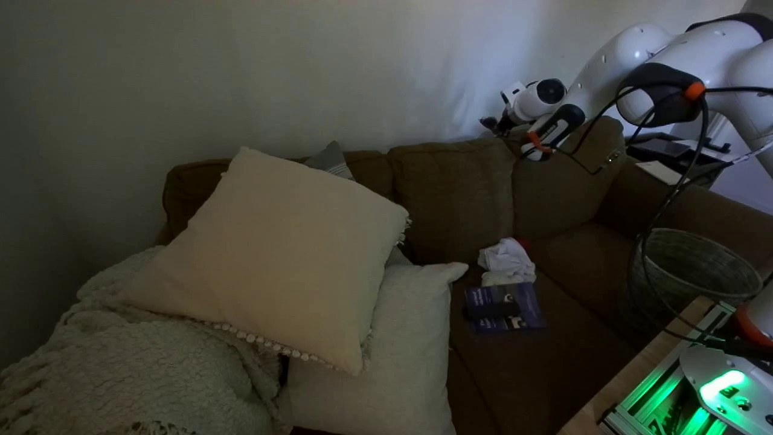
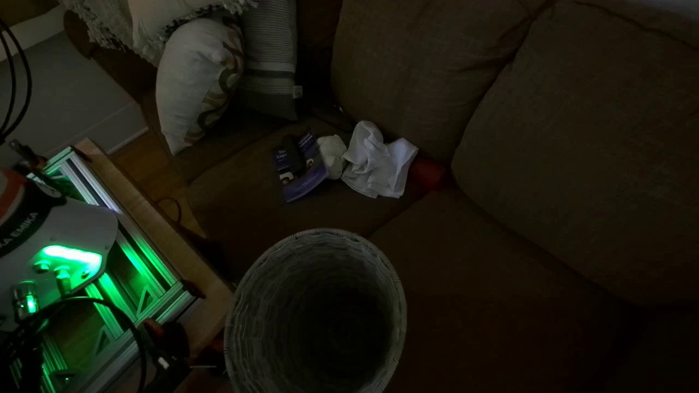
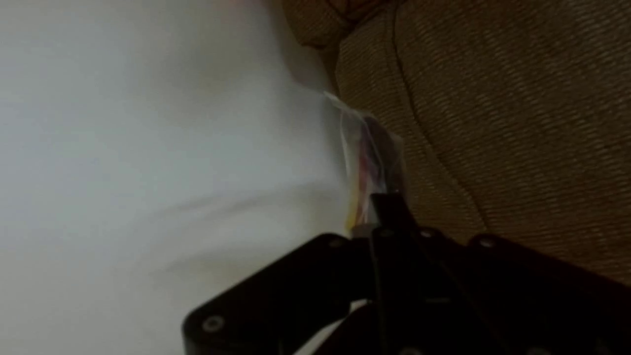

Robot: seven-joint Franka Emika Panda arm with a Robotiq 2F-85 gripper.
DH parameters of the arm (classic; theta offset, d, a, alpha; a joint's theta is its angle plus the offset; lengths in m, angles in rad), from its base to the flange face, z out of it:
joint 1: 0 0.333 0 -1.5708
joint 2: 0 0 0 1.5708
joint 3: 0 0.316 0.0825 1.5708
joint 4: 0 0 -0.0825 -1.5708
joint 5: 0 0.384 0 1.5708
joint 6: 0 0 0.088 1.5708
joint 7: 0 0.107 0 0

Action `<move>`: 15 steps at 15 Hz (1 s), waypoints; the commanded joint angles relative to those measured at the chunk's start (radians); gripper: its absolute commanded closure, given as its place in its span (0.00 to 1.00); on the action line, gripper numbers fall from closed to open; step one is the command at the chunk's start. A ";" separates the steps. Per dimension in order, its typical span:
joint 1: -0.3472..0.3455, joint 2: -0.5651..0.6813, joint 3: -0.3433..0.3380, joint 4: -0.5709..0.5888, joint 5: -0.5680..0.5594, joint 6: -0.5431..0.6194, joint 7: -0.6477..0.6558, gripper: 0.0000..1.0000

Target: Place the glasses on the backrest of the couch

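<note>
brown couch (image 2: 491,267), basket (image 2: 267,305) dark inside

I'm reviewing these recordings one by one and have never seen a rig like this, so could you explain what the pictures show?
The machine is a white, remotely operated robot arm. Two pictures come from cameras outside the robot; the third comes from a camera on its wrist, looking past the dark jaws. The arm's end is near the top edge of the backrest of a brown couch, close to the wall. On the couch lie a white cloth and a purple printed item with a dark object on it; large cream pillows are piled to one side. The jaws look closed on a clear packet with coloured stripes; whether that holds the glasses, I cannot tell.
</note>
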 commanded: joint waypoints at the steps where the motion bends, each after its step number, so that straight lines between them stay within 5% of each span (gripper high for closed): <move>1: -0.022 0.084 0.018 0.090 0.020 0.052 0.012 1.00; 8: -0.072 0.263 0.042 0.355 0.025 -0.018 0.001 1.00; 15: -0.228 0.361 0.230 0.590 -0.117 -0.115 -0.004 1.00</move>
